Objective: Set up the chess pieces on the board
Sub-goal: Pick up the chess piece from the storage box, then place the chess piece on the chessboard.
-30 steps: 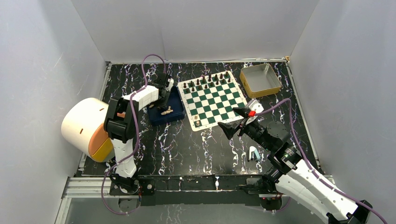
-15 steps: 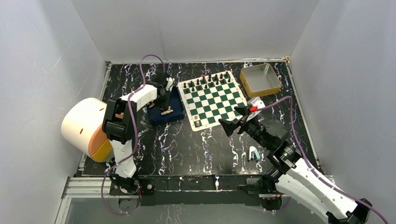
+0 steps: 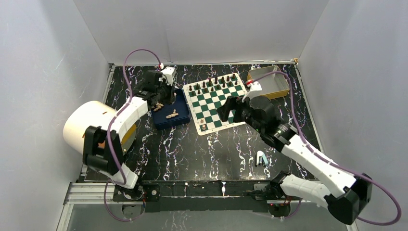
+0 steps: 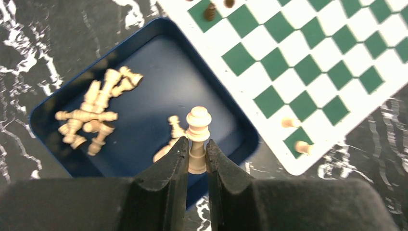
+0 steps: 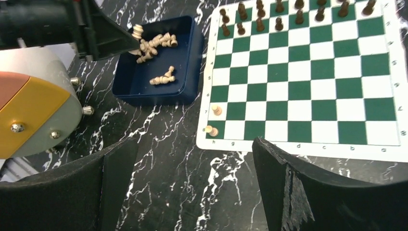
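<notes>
The green and white board point(image 3: 216, 103) lies mid-table, dark pieces point(image 3: 214, 83) on its far rows. Two cream pieces point(image 3: 204, 127) stand at its near left corner; they also show in the left wrist view point(image 4: 290, 122) and the right wrist view point(image 5: 217, 110). Several cream pieces point(image 4: 91, 115) lie in the blue tray point(image 3: 166, 121). My left gripper point(image 4: 196, 144) is shut on one cream piece point(image 4: 198, 127), held upright above the tray point(image 4: 144, 72). My right gripper point(image 5: 195, 144) is open and empty above the board's near edge point(image 5: 298, 147).
A yellow-rimmed tin point(image 3: 272, 84) stands right of the board, partly behind my right arm. A white and orange cylinder point(image 3: 84, 127) sits at the left edge. A small light-blue object point(image 3: 261, 159) lies near front right. Grey walls enclose the table.
My left gripper has risen out of the tray with a cream piece in it. My right arm has swung forward and left, from beside the board's near right corner to over the board.
</notes>
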You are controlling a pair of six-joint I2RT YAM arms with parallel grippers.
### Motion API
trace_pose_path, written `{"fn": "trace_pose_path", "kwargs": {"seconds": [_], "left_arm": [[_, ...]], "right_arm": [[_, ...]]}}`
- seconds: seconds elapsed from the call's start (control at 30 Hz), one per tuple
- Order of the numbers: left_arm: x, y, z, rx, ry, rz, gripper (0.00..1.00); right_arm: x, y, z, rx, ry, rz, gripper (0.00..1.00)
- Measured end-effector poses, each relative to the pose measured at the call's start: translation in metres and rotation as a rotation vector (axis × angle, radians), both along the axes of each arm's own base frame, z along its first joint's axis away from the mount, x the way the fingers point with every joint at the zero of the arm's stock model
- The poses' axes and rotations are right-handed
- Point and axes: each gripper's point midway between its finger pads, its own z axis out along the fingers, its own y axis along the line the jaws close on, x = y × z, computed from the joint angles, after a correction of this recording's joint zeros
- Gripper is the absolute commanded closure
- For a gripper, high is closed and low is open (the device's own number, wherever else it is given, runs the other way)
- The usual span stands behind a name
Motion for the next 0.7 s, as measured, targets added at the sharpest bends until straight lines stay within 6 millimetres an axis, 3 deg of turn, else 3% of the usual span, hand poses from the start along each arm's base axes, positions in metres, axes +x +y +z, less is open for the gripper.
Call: {"fn": "trace_pose_path", "kwargs": {"seconds": [0.1, 0.23, 0.33, 0.43, 0.6, 0.7], "left_arm": [[-0.013, -0.014, 0.023, -0.109, -0.074, -0.058, 0.92], [-0.031, -0.037, 0.044, -0.250, -0.138, -0.158, 0.92], [-0.049, -0.056, 0.049, -0.333, -0.153, -0.251, 0.92], [-0.070, -0.076, 0.050, -0.374, -0.149, -0.348, 0.92], [-0.108, -0.103, 0.051, -0.408, -0.155, -0.520, 0.92], [-0.124, -0.110, 0.054, -0.418, -0.179, -0.595, 0.92]], "right_arm": [[0.006, 0.014, -0.005, 0.002, 0.068, 0.012, 0.02], [0.007, 0.033, -0.025, -0.010, 0.166, 0.080, 0.14], [0.008, 0.046, -0.033, -0.010, 0.225, 0.135, 0.31], [0.010, 0.061, -0.026, 0.016, 0.251, 0.198, 0.52], [0.014, 0.079, -0.004, 0.074, 0.266, 0.280, 0.50], [0.017, 0.089, -0.001, 0.087, 0.299, 0.331, 0.48]]}}
